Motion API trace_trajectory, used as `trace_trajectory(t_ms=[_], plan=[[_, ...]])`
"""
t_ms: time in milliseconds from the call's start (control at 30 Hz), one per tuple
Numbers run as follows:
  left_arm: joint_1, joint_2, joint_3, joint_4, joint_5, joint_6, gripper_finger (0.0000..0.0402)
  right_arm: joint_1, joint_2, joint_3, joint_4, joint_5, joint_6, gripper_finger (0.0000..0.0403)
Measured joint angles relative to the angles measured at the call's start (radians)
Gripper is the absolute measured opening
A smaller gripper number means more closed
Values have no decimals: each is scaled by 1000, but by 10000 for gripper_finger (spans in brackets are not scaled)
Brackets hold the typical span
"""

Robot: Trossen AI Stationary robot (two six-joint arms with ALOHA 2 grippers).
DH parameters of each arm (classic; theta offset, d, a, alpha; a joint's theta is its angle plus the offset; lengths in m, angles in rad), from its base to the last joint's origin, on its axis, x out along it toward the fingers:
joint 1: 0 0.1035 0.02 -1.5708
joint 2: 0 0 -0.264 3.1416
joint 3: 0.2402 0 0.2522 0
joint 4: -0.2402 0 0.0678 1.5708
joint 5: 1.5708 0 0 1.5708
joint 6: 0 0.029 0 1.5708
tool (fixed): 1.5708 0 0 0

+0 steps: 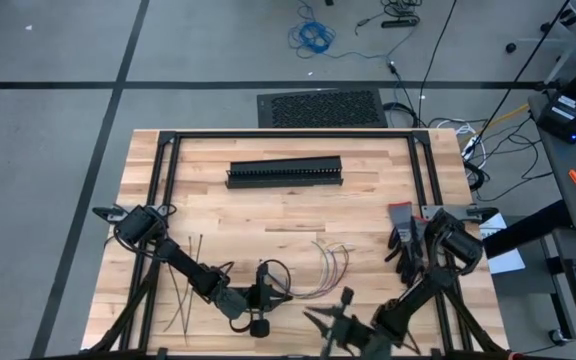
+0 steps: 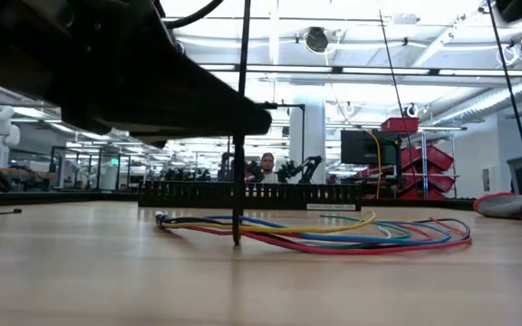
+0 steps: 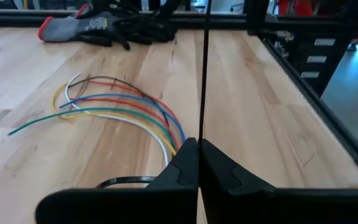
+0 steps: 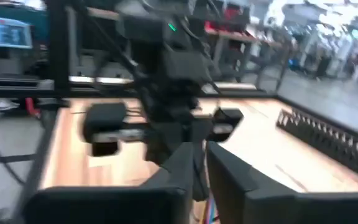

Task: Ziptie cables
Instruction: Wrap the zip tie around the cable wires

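Note:
The cables (image 1: pixel 326 266), a loose bundle of coloured wires, lie flat on the wooden table (image 1: pixel 268 215); they also show in the low view (image 2: pixel 333 235) and the left wrist view (image 3: pixel 114 106). Just left of them, my left gripper (image 1: pixel 265 298) is shut on a ziptie (image 3: pixel 204 74), a thin dark strip that stands upright in the low view (image 2: pixel 241 118). My right gripper (image 1: pixel 320 320) is near the table's front edge, right of the left one. Its fingers (image 4: pixel 229 174) stand slightly apart with nothing between them. Spare zipties (image 1: pixel 183 290) lie flat at the table's left. My left gripper pinches the ziptie between its two fingertips (image 3: pixel 202 138). The strip rises straight up from the fingertips. Its lower end (image 2: pixel 236 241) reaches down to about the table top just in front of the cables. Whether it touches the wood I cannot tell.
A long black slotted duct (image 1: pixel 284 173) lies across the far middle of the table. Dark and grey gloves (image 1: pixel 403 245) lie at the right. A thin dark loop (image 1: pixel 271 274) shows beside the left gripper. A black frame (image 1: pixel 288 133) borders the table.

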Motion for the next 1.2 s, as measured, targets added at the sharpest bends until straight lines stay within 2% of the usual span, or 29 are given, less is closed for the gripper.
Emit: trace_trajectory(t_ms=[100,233,333,433,600,833,933,1200], plan=[[0,0,1,5,0,0,4,-44,5,0,-58,-12,63,89],[0,-1,2,6,1,0,4,-104,5,0,-49,-121,81,135],[0,-1,2,5,8,0,4,-142,5,0,-62,-208,120,151],[0,-1,2,4,9,0,4,-163,5,0,-64,-235,123,153],[0,-1,2,4,9,-1,4,-168,5,0,-67,-243,117,115],[0,-1,2,3,9,-1,4,-172,5,0,-94,-299,121,11],[0,-1,2,-2,9,-3,4,-185,5,0,-105,-328,143,3],[0,-1,2,-1,9,-22,9,-190,5,0,-112,-314,143,1]])
